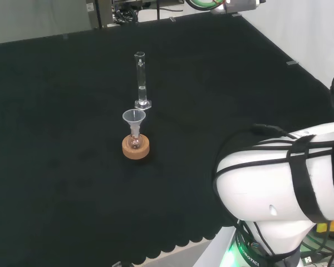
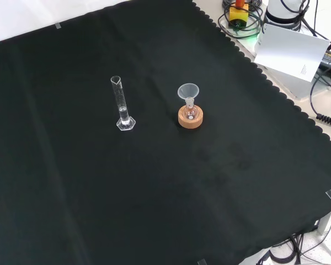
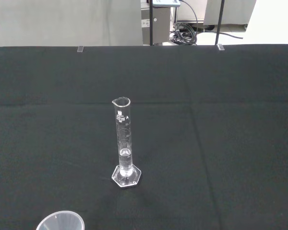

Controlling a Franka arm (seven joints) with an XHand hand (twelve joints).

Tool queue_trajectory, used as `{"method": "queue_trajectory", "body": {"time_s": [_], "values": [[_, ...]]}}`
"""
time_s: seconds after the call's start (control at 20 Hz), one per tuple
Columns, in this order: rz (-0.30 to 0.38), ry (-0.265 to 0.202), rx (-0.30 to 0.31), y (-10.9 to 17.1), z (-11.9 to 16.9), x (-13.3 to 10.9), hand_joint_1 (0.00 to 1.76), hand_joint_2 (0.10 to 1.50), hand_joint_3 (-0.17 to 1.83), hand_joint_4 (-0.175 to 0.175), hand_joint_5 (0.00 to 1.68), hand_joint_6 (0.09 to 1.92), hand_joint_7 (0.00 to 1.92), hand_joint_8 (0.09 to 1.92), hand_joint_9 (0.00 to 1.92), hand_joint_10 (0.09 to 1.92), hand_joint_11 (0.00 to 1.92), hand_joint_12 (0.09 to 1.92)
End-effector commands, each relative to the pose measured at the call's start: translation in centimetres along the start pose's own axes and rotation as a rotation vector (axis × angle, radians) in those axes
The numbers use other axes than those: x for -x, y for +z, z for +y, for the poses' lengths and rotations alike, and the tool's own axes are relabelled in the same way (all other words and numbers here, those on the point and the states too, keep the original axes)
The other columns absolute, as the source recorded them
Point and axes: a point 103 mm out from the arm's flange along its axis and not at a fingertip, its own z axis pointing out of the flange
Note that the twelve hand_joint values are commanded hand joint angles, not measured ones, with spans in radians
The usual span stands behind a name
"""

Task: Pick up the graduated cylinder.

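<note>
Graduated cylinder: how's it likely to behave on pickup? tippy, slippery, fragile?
The graduated cylinder is a tall, thin tube on a small hexagonal foot, so a sideways nudge would probably tip it. It looks like smooth clear glass, so likely slick and breakable. Only a little liquid shows near the bottom, so probably light. The funnel stands apart from it, unlikely to interfere.

print: small white marking and a ladder of scale lines | on: tall clear glass graduated cylinder (image 3: 124, 139) with a six-sided foot, marking just below its lip, wrist view | second print: tiny dark line, too small to read | on: white paper card (image 2: 291, 51), well right of the cylinder, front view
</note>
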Motion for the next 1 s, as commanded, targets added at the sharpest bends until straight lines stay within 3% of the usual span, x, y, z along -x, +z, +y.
{"method": "queue_trajectory", "body": {"time_s": [0.05,0.25,0.55,1.0], "values": [[-0.009,0.000,0.008,0.0,0.0,0.1,0.20,1.32,-0.03,-0.018,0.25,0.09,0.04,0.53,0.51,0.09,0.14,1.35],[-0.006,0.003,0.005,0.2,0.3,0.2,0.06,1.39,0.01,-0.008,0.22,0.09,0.01,0.50,0.47,0.09,0.12,1.35],[-0.010,0.020,-0.005,1.0,1.1,0.6,0.06,1.39,0.01,-0.008,0.23,0.09,0.01,0.49,0.46,0.09,0.12,1.35],[0.006,0.073,-0.028,5.0,3.6,2.1,0.08,1.39,0.00,-0.009,0.24,0.09,0.01,0.49,0.47,0.09,0.12,1.35]]}}
